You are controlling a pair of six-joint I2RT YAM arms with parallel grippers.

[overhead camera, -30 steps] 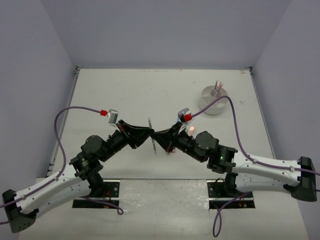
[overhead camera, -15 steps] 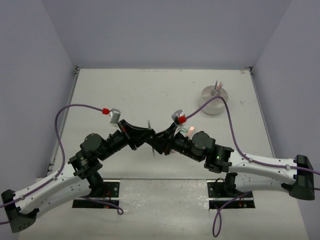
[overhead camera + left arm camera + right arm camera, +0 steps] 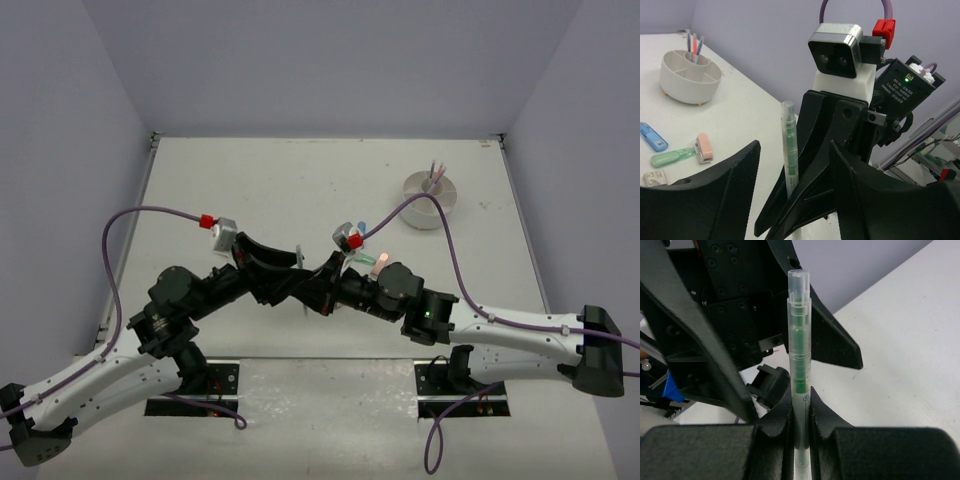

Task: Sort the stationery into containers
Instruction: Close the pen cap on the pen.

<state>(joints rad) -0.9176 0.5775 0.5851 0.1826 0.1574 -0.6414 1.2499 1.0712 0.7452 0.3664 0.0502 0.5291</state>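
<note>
A clear pen with a green core stands upright in my right gripper, whose jaws are shut on its lower barrel. My left gripper is open, its two fingers spread either side of the pen without touching it. In the top view both grippers meet at the table's middle near the pen. The white round tub stands at the far right with a few pens upright in its centre cup; it also shows in the left wrist view.
A blue eraser, a green marker, a pink eraser and a tan block lie on the table behind the right wrist. Purple cables loop over both arms.
My right arm has moved left, taking hold of the pen between the left gripper's fingers, which have opened. The left arm has shifted slightly.
</note>
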